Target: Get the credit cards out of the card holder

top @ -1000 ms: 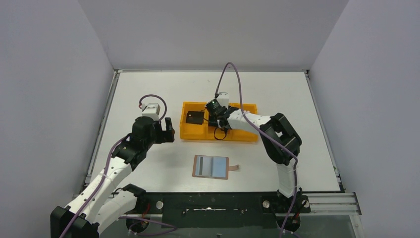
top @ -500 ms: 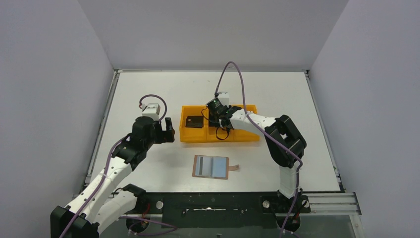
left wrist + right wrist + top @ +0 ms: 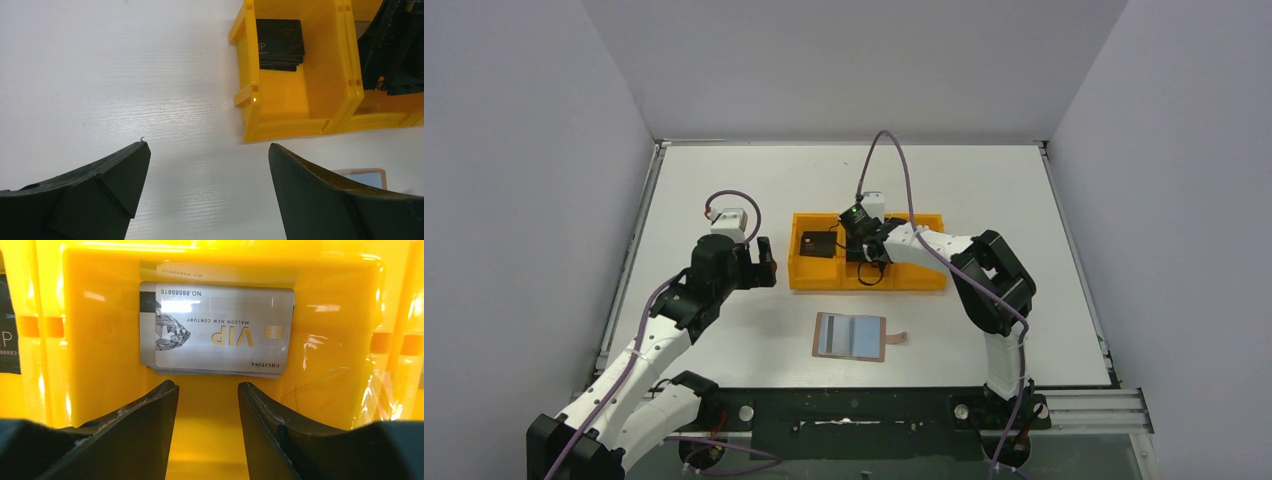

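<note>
The silvery grey card (image 3: 217, 330) lay flat on the floor of the middle compartment of the orange tray (image 3: 90, 365), just beyond the fingertips of the right hand (image 3: 207, 387), with other cards' edges showing under its near side. Its long axis ran crosswise to the hand, from finger to finger, and its print read upside down from the wrist. Its far long edge sat close to the far wall, its short edges stood close to the side walls, and a strip of bare floor separated its near edge from the fingertips. The right hand was released, its jaws partly apart over that strip with nothing between them. One compartment to that hand's left lay the black card (image 3: 280, 42), also flat and crosswise, close to the far wall with bare floor on its near side. The left hand (image 3: 209, 146) hung spread wide and empty above the open bench (image 3: 724, 180), the tray's corner ahead and to its right, and white surface free ahead and to its left. The card holder (image 3: 851, 336) lay opened flat on the bench behind both hands and clear of the tray, its grey-blue inside up, long axis left to right, its snap tab (image 3: 901, 338) pointing right.
</note>
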`<state>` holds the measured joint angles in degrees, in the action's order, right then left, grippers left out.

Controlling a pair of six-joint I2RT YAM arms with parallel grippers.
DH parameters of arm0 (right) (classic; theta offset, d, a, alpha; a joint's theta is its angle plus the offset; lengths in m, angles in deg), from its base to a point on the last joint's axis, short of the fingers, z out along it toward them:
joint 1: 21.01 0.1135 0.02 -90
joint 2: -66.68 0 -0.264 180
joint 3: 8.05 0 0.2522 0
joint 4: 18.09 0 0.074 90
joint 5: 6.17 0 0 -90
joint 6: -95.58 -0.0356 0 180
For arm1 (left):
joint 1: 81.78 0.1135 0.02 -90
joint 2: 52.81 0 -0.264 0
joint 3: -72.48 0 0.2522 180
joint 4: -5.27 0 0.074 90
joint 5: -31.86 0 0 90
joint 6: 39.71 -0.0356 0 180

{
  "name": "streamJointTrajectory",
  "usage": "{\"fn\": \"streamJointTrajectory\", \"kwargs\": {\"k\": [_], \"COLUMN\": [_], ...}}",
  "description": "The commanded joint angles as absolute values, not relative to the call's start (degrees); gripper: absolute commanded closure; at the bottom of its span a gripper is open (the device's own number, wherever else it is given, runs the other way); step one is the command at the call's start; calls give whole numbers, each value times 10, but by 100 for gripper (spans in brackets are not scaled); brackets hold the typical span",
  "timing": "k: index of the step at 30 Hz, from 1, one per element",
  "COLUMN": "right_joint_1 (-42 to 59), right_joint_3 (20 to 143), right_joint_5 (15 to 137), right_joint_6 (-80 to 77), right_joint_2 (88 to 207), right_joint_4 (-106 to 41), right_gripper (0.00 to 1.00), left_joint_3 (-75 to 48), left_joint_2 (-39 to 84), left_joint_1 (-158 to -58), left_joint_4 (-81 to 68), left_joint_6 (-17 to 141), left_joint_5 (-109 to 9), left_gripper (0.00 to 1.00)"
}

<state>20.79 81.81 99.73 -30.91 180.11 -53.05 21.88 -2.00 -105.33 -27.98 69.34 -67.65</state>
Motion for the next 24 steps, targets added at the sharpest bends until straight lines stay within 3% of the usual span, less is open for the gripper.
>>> {"fn": "streamJointTrajectory", "kwargs": {"k": [1, 11, 17, 24], "right_joint_1": [220, 230, 238, 276], "right_joint_3": [852, 873, 915, 906], "right_joint_5": [1031, 1070, 1090, 1114], "right_joint_6": [-331, -321, -321, -320], "right_joint_2": [1813, 1789, 1763, 1664], "right_joint_4": [-540, -564, -611, -644], "right_gripper": [59, 71, 67, 55], "left_joint_3": [200, 200, 200, 198], "left_joint_2": [-21, -23, -25, -27], "left_joint_1": [-1050, -1050, -1050, -1050], "left_joint_4": [-256, -255, -256, -258], "left_joint_6": [688, 688, 687, 688], "left_joint_5": [-670, -669, -669, -676], "left_gripper": [9, 9, 9, 9]}}
